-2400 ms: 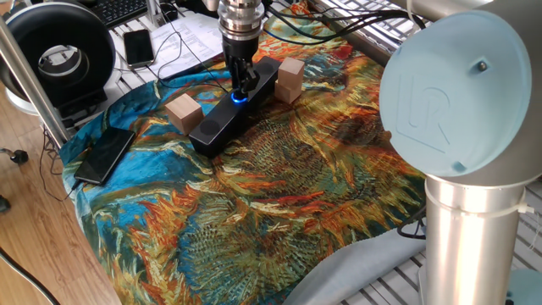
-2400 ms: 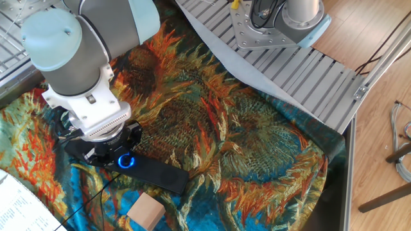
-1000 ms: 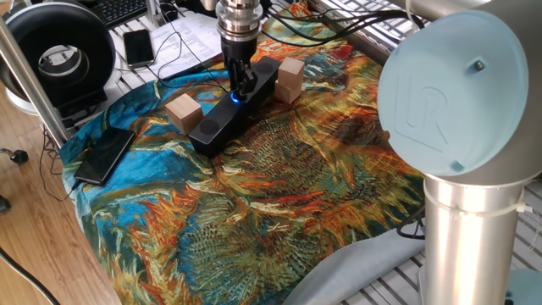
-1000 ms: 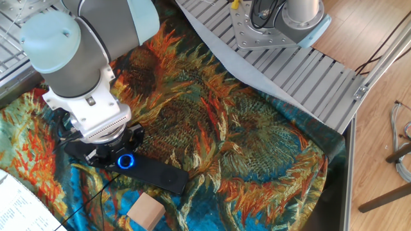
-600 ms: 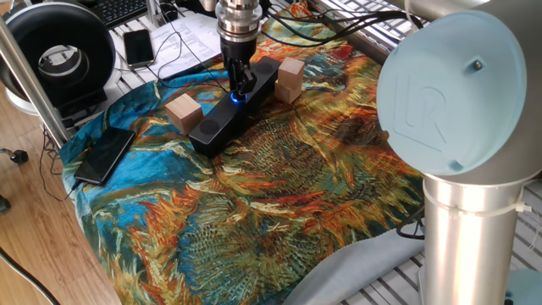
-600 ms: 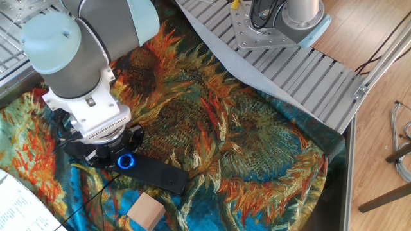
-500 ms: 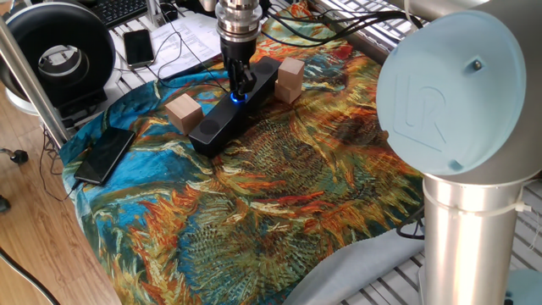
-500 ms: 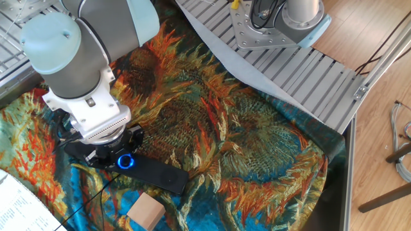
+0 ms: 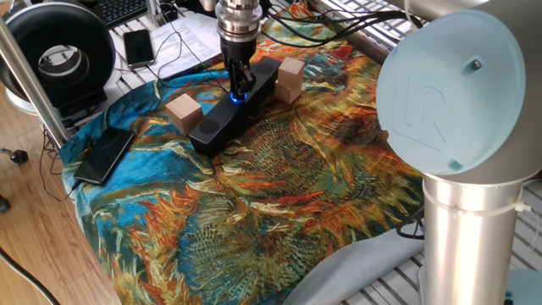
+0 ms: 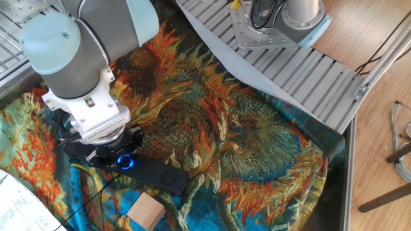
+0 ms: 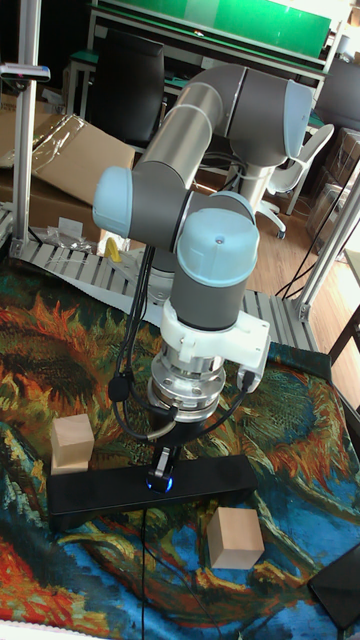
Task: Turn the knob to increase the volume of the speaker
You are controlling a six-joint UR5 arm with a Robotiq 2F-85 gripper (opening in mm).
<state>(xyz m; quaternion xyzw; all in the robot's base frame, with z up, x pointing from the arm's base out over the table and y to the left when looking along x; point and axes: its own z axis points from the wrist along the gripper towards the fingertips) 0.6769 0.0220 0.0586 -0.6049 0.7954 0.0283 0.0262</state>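
One fixed view: raised "UR" lettering is embossed on the pale blue joint cap [image 9: 449, 85] of the arm; no other writing is legible. One speaker [image 9: 235, 106], a long, slim, matte black bar, lies diagonally on the table, on a cloth [image 9: 279, 203] printed with orange and teal sunflowers. One knob [image 9: 236, 97], small and round with a glowing blue ring, sits mid-top of the speaker. The gripper [image 9: 239, 85] points straight down onto the knob, its dark fingers drawn close against the knob's sides, gripping it. Three pale wooden blocks, roughly cubic, flank the speaker: one [image 9: 183, 112] on one side, two stacked on the other side. Two flat black phones appear: one [image 9: 104, 155] on the cloth's edge, one [image 9: 138, 47] beyond it. One round black fan [image 9: 59, 55] stands at the upper left.
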